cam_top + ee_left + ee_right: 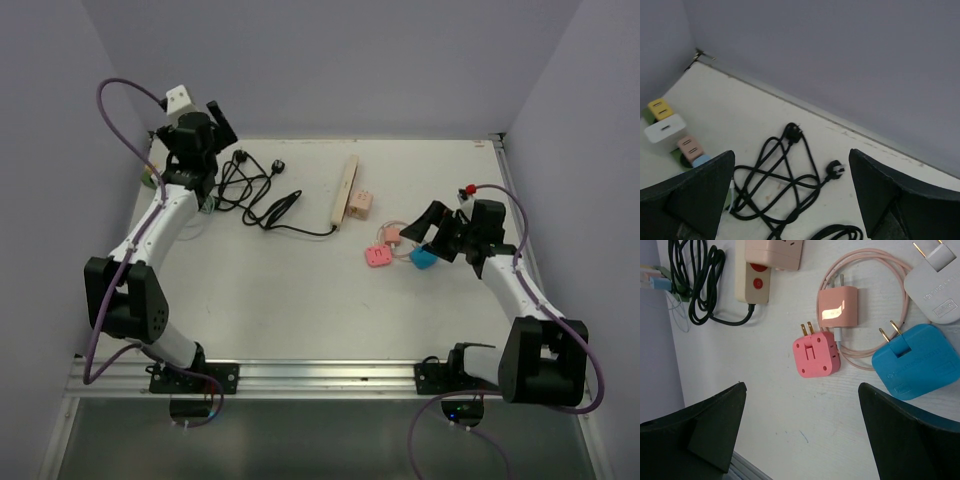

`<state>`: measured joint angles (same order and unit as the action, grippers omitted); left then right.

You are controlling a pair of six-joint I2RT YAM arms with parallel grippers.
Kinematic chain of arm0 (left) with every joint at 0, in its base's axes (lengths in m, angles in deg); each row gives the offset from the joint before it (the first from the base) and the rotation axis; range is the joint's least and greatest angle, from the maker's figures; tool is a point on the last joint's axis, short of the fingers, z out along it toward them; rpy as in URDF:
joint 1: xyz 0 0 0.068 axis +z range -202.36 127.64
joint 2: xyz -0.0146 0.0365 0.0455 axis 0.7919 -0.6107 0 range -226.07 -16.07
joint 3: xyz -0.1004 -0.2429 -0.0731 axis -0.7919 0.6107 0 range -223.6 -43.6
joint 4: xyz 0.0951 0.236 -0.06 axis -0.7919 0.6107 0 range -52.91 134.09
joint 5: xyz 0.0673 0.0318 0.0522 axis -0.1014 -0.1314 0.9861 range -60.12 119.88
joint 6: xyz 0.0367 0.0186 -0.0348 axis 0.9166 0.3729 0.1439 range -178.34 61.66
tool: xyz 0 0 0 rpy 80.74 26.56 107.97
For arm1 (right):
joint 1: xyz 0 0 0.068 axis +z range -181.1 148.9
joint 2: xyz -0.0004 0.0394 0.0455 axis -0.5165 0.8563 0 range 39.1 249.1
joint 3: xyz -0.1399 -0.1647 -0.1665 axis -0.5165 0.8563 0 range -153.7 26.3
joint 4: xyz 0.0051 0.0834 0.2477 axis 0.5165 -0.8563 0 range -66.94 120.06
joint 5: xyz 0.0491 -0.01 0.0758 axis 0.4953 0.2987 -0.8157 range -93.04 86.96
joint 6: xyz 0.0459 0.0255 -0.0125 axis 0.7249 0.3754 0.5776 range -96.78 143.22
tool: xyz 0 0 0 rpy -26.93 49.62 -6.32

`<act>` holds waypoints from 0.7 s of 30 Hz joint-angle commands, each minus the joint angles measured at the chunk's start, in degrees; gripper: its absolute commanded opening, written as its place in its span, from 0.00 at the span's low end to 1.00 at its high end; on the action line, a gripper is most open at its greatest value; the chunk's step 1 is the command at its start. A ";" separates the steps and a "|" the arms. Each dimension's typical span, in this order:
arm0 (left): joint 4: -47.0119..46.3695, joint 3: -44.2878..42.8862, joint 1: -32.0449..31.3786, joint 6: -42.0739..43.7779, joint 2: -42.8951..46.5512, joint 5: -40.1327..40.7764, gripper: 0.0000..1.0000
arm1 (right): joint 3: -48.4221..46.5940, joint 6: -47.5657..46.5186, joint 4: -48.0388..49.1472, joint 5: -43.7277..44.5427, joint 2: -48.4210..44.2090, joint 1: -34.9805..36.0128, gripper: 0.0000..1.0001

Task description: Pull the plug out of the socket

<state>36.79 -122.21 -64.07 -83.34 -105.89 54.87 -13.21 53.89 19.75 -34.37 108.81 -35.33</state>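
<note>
The dark green power strip [684,160] lies at the table's far left, mostly hidden under my left arm [150,180]. Yellow [660,108], white [665,129], pink [690,146] and light blue [702,160] plugs sit in it in a row. A tangle of black cord [785,175] lies beside it [250,185]. My left gripper [791,170] is open and empty, raised above the cords just right of the strip [215,125]. My right gripper [802,390] is open and empty, far to the right [425,225].
A beige power strip [345,190] with a pink cube adapter [360,205] lies mid-table. Loose pink [816,354], blue [917,362], pale pink [838,307] and grey-white [935,285] chargers lie under my right gripper. Walls close the back and both sides.
</note>
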 commanded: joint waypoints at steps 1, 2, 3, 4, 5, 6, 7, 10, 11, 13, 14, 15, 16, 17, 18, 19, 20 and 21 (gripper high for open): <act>7.24 3.19 6.23 -4.52 -1.76 7.62 1.00 | -1.36 -0.97 0.29 -2.07 0.42 0.45 0.99; 7.33 3.55 7.30 -5.15 -2.11 7.18 0.99 | -1.28 -0.97 0.29 -2.15 0.34 0.54 0.99; 7.33 3.81 8.18 -5.50 -3.07 6.83 0.99 | -1.10 -1.14 0.37 -2.07 0.42 0.45 0.99; 7.33 3.81 9.58 -6.11 -3.86 6.04 0.99 | -1.01 -1.14 0.29 -2.07 0.42 0.54 0.99; 7.33 3.64 10.29 -6.47 -4.74 5.68 0.99 | -0.92 -1.23 0.55 -1.98 0.42 0.54 0.99; 7.41 2.94 10.91 -6.65 -6.66 5.16 0.98 | -0.75 -1.23 0.55 -1.98 0.42 0.62 0.99; 7.59 2.41 11.70 -7.26 -7.73 4.81 0.98 | -0.66 -1.23 0.64 -1.89 0.42 0.71 0.99; 7.59 0.13 13.98 -8.14 -11.95 3.92 0.98 | -0.57 -1.49 0.55 -1.89 0.51 0.80 0.99; 7.33 -0.31 14.25 -8.23 -12.91 4.01 0.98 | -0.57 -1.58 0.55 -1.80 0.60 0.80 0.99; 7.33 -2.24 15.04 -8.67 -16.25 4.10 0.98 | -0.57 -1.94 0.46 -1.72 0.60 0.89 0.99; 7.67 -3.03 15.31 -8.93 -17.48 4.27 0.98 | -0.48 -1.85 0.29 -1.71 0.77 0.89 0.99; 8.63 -4.61 15.57 -9.28 -19.76 4.45 0.98 | -0.40 -1.94 0.20 -1.71 0.78 0.89 0.98; 8.82 -5.15 16.09 -9.89 -20.82 4.45 0.97 | -0.40 -2.02 0.20 -1.54 0.78 0.98 0.98; 9.08 -5.67 16.36 -10.16 -21.79 4.36 0.97 | -0.31 -2.11 0.11 -1.54 0.86 1.06 0.98; 9.00 -6.29 16.54 -10.51 -23.45 4.36 0.97 | -0.31 -2.20 0.11 -1.54 0.95 0.98 0.98; 8.82 -6.47 17.06 -10.69 -24.17 4.36 0.96 | -0.31 -2.29 0.11 -1.45 0.95 0.98 0.98; 8.65 -6.73 17.15 -10.78 -24.87 4.10 0.96 | -0.22 -2.37 -0.06 -1.36 1.04 1.06 0.98; 8.56 -7.26 17.24 -10.78 -26.18 3.92 0.95 | -0.13 -2.29 0.11 -1.45 1.21 0.98 0.98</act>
<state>45.80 -126.43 -47.80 -92.03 -129.95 58.48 -13.19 52.71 19.75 -34.74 109.25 -34.54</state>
